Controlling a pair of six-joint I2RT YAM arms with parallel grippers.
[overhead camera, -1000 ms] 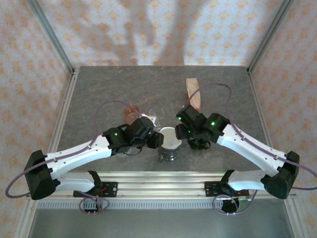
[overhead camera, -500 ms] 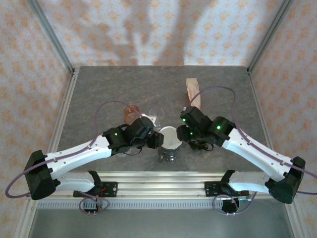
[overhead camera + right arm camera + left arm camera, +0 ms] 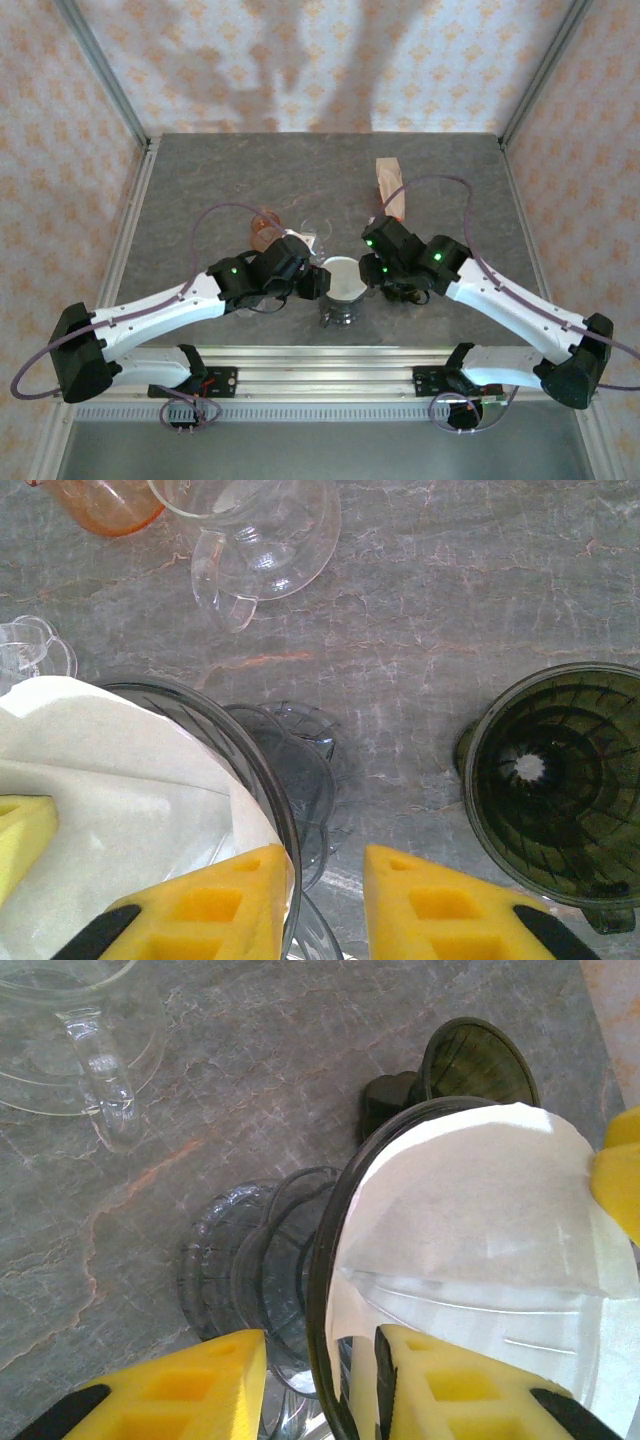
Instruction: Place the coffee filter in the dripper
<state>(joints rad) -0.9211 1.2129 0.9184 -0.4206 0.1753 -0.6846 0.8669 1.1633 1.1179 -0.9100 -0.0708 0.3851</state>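
White coffee filter (image 3: pixel 480 1210) sits inside clear dripper (image 3: pixel 325 1260) on table (image 3: pixel 200 180) between arms; left gripper (image 3: pixel 320 1380) straddles rim, pinching or not unclear; right gripper (image 3: pixel 325 900) jaws apart astride opposite rim, outer finger clear.

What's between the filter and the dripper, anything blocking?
Nothing visible. The white filter already lies inside the dripper. The left gripper and right gripper each straddle its rim, one finger inside, one outside.
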